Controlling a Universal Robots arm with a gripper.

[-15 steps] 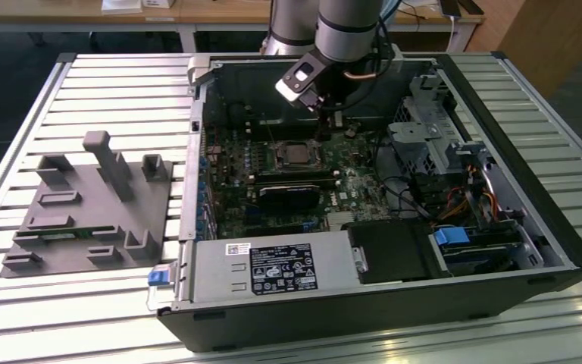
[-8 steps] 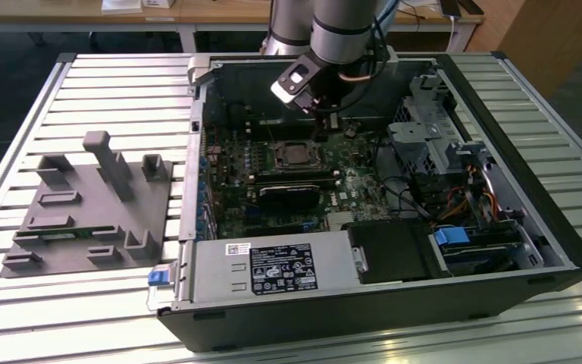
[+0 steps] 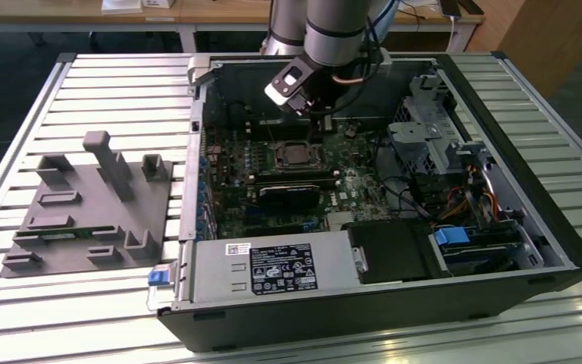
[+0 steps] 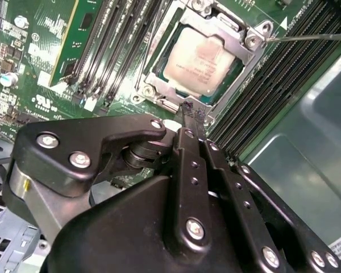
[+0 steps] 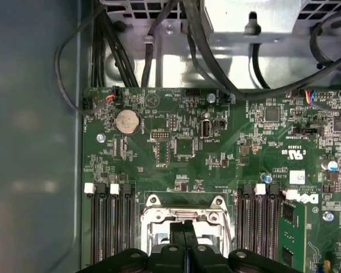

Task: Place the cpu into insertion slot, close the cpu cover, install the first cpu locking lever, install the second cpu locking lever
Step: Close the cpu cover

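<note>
Your gripper [image 4: 192, 109] is clenched: its 2 fingers are pressed together with nothing between them, and their tips sit just at the edge of the insertion slot [image 4: 149, 91]. The cpu [image 4: 202, 60] lies flat in that slot, framed by the cpu cover [image 4: 238, 35]. 1 thin locking lever [image 4: 312, 37] juts from the socket's corner across the memory slots [image 4: 284, 74].

The gripper [image 5: 184, 227], fingers [image 5: 179, 236] pressed together, hangs over the silver-rimmed insertion slot [image 5: 159, 216] in the foreground of a green circuit board [image 5: 216, 148]. Black memory slots [image 5: 111, 227] flank the socket. A coin battery [image 5: 127, 121] sits mid-board, with black cables [image 5: 193, 45] beyond.
</note>
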